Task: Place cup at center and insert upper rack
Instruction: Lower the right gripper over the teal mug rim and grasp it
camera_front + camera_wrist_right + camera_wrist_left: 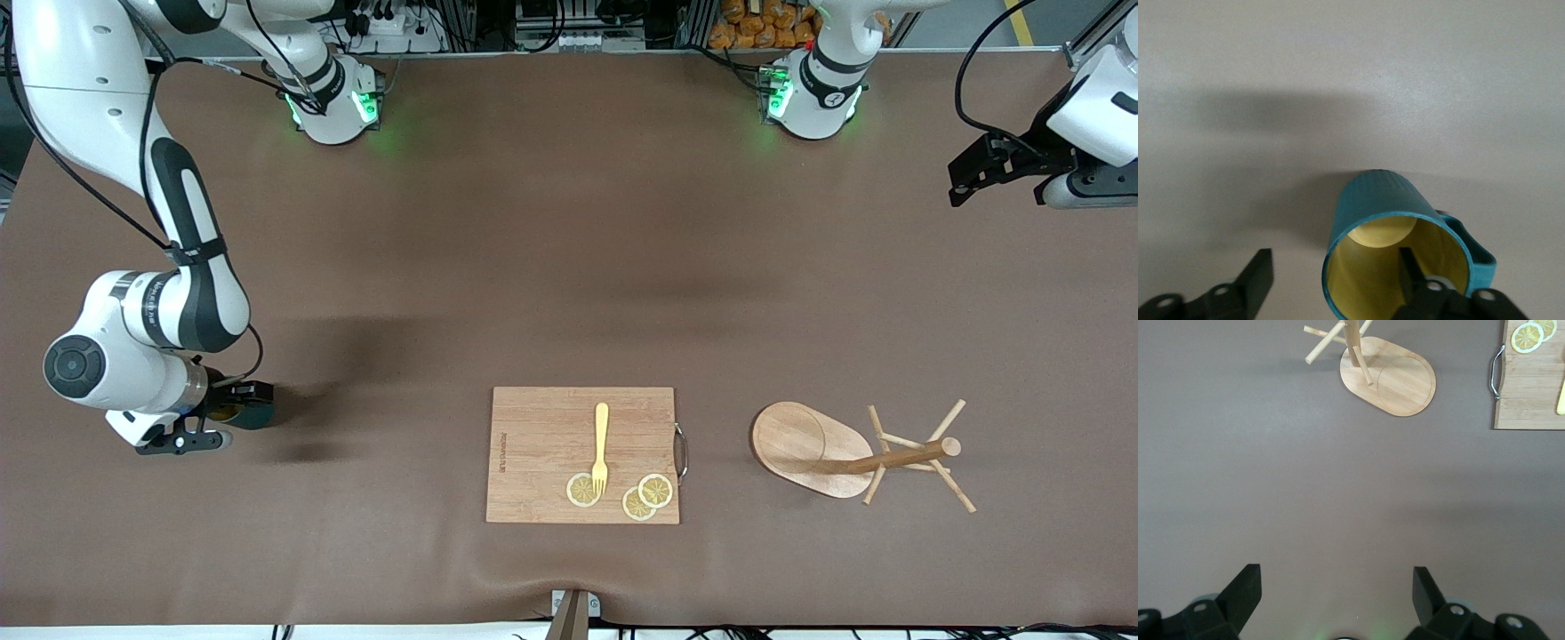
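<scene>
At the right arm's end of the table, right gripper (203, 425) straddles the glossy teal cup's (1395, 250) wall, one finger inside the yellow interior, not yet clamped. Wooden oval-based rack (853, 453) stands beside the board (542, 453). Left gripper (1337, 593) waits, fingers wide, above bare table.

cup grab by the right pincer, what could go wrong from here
1. The right pincer straddles only one wall of the cup, one finger inside and one outside; a rim grip like this could let it tilt or slip when lifted.
2. The rack stands upright with its pegs sticking out, so the open left pincer, waiting above the table, may struggle to grasp it.
</scene>
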